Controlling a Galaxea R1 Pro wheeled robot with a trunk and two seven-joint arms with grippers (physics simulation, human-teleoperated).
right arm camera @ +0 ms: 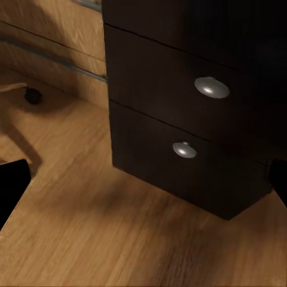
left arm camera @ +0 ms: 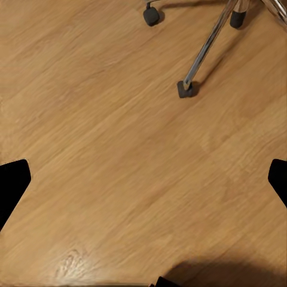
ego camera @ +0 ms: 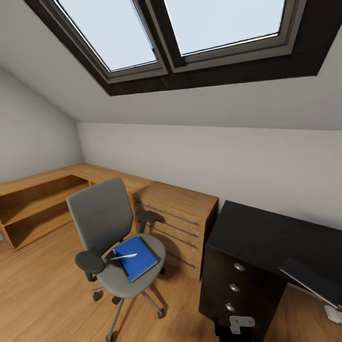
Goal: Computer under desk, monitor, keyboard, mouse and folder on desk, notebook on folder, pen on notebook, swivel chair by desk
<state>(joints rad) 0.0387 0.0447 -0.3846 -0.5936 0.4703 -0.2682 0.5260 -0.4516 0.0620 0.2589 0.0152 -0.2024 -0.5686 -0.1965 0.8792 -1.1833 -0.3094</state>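
- At the lower edge of the head view, closest to the camera, a small grey bracket-like part (ego camera: 241, 324) is seen in front of the black desk's (ego camera: 266, 232) drawer stack.
- Three silver-knobbed drawers (ego camera: 234, 287) are shown on the desk front; two of the knobs are also seen in the right wrist view, above the wooden floor (left arm camera: 119, 155).
- On the surface, at the right edge of the head view, a dark flat thing with a pale edge (ego camera: 308, 280) lies tilted (what it is cannot be told), and a small white thing (ego camera: 334, 313) sits just in front of it.
- The swivel chair (ego camera: 102, 213) stands on the floor to the left of the desk, apart from it, just in front of a light wooden drawer cabinet (ego camera: 178, 213).
- The blue folder (ego camera: 136, 258) lies flat on the chair seat, with a thin pale pen (ego camera: 124, 256) resting across it.
- A grey edge shows beside the folder (possibly the notebook; this cannot be told).
- The left end effector (left arm camera: 143, 179) is held wide open over bare floor, nothing between its dark fingertips (left arm camera: 12, 182); the chair's chrome legs and casters (left arm camera: 186, 88) are seen beyond it.
- The right end effector (right arm camera: 143, 179) is likewise spread wide and empty, pointed at the lower drawers.
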